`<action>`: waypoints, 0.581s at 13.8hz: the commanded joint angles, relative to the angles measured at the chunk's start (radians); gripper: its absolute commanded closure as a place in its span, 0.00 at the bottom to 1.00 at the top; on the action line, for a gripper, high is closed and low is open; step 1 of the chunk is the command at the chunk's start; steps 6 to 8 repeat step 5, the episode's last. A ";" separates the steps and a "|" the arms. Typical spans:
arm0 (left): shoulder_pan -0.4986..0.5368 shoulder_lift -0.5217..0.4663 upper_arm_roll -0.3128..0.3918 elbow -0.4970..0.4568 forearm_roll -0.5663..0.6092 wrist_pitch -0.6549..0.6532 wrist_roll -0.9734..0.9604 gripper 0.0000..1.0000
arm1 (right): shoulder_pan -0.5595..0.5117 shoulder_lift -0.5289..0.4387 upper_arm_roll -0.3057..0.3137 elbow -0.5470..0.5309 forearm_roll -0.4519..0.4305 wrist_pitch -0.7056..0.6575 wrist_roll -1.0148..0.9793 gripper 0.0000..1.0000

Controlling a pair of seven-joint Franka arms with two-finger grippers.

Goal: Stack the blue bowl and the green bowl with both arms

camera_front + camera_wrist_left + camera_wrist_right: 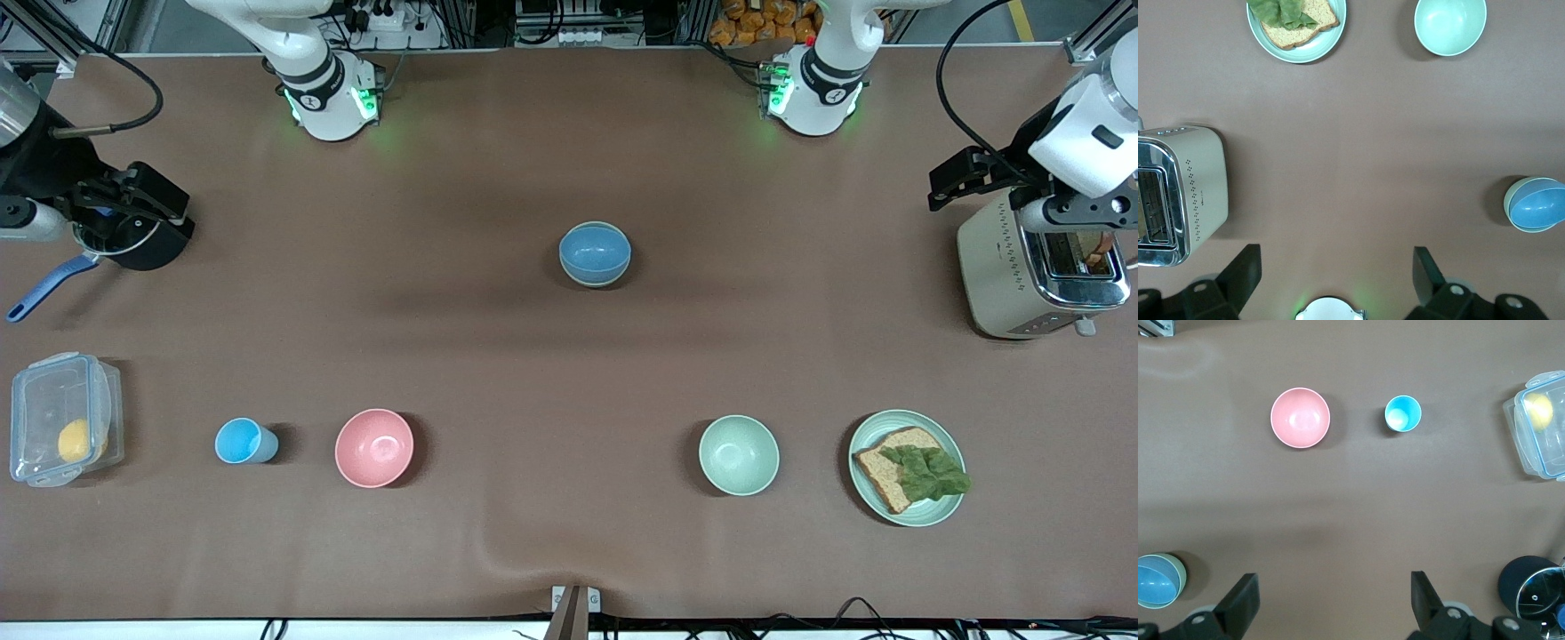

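The blue bowl [595, 250] sits nested inside the green bowl [594, 282] near the middle of the table; only the pale sage rim shows under it. The pair also shows in the left wrist view, blue bowl [1538, 207] in green bowl [1508, 200], and in the right wrist view, blue bowl [1154, 582] in green bowl [1181, 572]. My left gripper [951, 180] hangs open and empty high over the toaster's end of the table [1336, 267]. My right gripper [156, 209] hangs open and empty high over the pot's end [1335, 593].
A mint-green bowl [738, 454], a plate with bread and lettuce [907, 467], a pink bowl [374, 447], a light-blue cup [240, 441] and a clear box [62, 418] line the near side. A toaster [1022, 267] and a blue-handled pot [49, 289] stand at the ends.
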 commanded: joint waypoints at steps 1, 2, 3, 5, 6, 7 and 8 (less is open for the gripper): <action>0.002 0.003 -0.002 0.009 -0.005 -0.016 0.017 0.00 | -0.003 0.014 0.002 0.013 -0.015 -0.003 -0.007 0.00; -0.001 0.005 -0.004 0.011 -0.005 -0.016 0.017 0.00 | -0.004 0.015 0.002 0.010 -0.015 -0.005 -0.009 0.00; -0.002 0.005 -0.004 0.011 -0.005 -0.016 0.015 0.00 | -0.003 0.015 0.002 0.010 -0.015 -0.005 -0.009 0.00; -0.001 0.006 -0.005 0.011 -0.005 -0.016 0.017 0.00 | -0.006 0.017 0.002 0.008 -0.015 -0.006 -0.009 0.00; -0.001 0.006 -0.005 0.011 -0.005 -0.016 0.017 0.00 | -0.006 0.017 0.002 0.008 -0.015 -0.006 -0.009 0.00; -0.001 0.006 -0.005 0.011 -0.005 -0.016 0.017 0.00 | -0.006 0.017 0.002 0.008 -0.015 -0.006 -0.009 0.00; -0.001 0.006 -0.005 0.011 -0.005 -0.016 0.017 0.00 | -0.006 0.017 0.002 0.008 -0.015 -0.006 -0.009 0.00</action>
